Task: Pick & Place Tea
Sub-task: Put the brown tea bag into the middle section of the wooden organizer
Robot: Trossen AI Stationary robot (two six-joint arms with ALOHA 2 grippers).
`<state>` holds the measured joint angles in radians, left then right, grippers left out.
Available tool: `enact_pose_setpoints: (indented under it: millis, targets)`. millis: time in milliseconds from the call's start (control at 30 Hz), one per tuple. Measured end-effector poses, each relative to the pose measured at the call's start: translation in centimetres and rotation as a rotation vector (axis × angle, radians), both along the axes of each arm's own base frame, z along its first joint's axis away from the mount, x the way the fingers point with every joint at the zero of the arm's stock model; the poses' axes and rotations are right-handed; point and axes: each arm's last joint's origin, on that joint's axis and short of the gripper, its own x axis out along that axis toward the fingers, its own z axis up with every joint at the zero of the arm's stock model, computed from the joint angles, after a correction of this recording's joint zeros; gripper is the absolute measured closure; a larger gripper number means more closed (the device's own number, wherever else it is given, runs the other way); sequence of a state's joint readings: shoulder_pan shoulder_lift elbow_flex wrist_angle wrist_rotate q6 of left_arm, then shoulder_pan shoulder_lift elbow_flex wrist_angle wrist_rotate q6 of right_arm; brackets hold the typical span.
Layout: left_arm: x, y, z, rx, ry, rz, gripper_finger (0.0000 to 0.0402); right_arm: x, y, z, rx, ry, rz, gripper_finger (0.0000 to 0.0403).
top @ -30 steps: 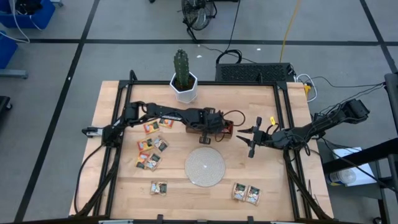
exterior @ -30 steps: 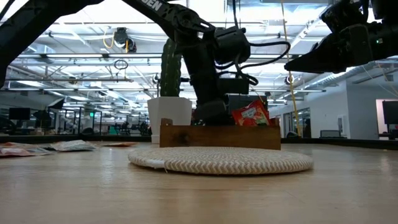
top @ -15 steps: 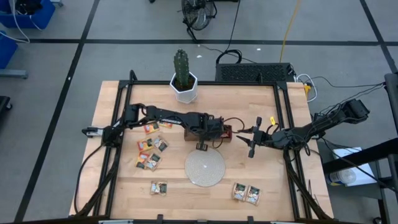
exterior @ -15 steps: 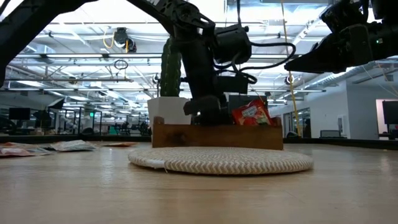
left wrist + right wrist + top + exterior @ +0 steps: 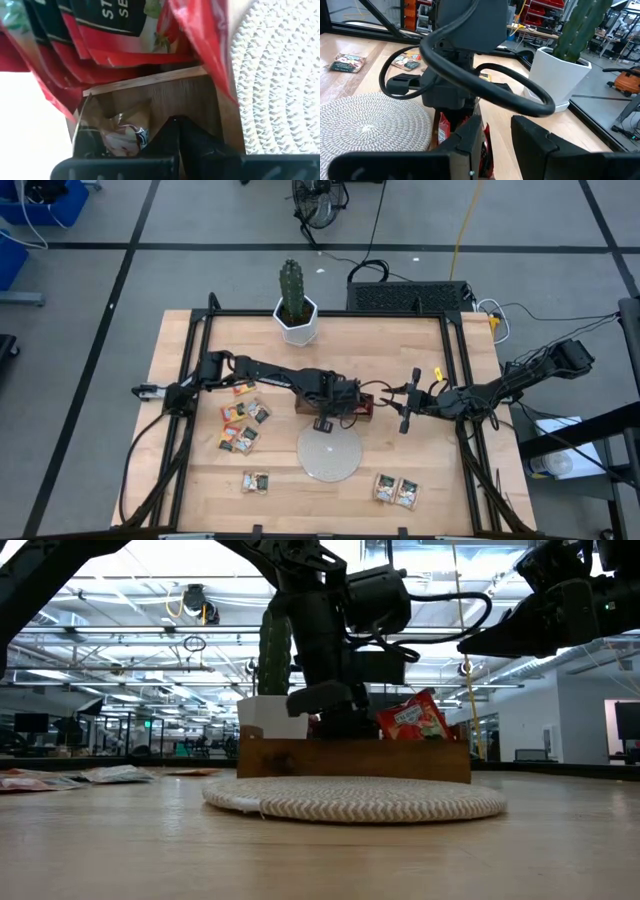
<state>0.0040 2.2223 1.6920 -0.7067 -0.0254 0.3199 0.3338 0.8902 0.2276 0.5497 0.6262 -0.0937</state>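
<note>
A brown wooden tray [image 5: 302, 403] stands at the table's middle, its near long side at the far rim of the round woven disc [image 5: 328, 458]. Red tea sachets [image 5: 412, 718] stand upright in its right compartment. My left gripper [image 5: 175, 125] is shut and reaches down into the middle compartment beside a pale crumpled sachet [image 5: 122, 140]. More tea sachets [image 5: 245, 425] lie flat on the table to the left. My right gripper [image 5: 404, 408] hangs level to the right of the tray, open, with nothing between its fingers. My left gripper stands with its shut fingers [image 5: 192, 142] inside the tray's middle compartment [image 5: 165, 100], coming from above and pointing steeply down. The tips are low in the compartment, close to the long wall on the disc's side. Whether they touch the floor or that wall, I cannot tell.
A white pot with a cactus [image 5: 297, 320] stands at the far edge. Further sachets lie near the front edge [image 5: 256, 480] and at the front right [image 5: 396, 490]. A black frame runs along the table's left and right sides.
My left gripper has moved toward the table's near edge with its fingers in the tray. The tray has slid with it across the table, from a little beyond the disc up to the disc's far rim, staying upright. The right arm has kept still.
</note>
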Motion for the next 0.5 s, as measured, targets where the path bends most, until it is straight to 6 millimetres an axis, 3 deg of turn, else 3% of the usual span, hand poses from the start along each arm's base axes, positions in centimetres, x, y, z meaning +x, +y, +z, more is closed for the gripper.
enact_pose_setpoints:
  millis: [200,500]
  targets:
    - [0.1,0.1,0.2,0.023,-0.009,0.043,0.0365,0.0,0.0,0.0,0.000,0.000,0.000,0.0312]
    - [0.7,0.2,3.5,0.041,-0.088,0.087,0.0360,0.0,0.0,0.0,0.001,-0.001,0.000,0.0312]
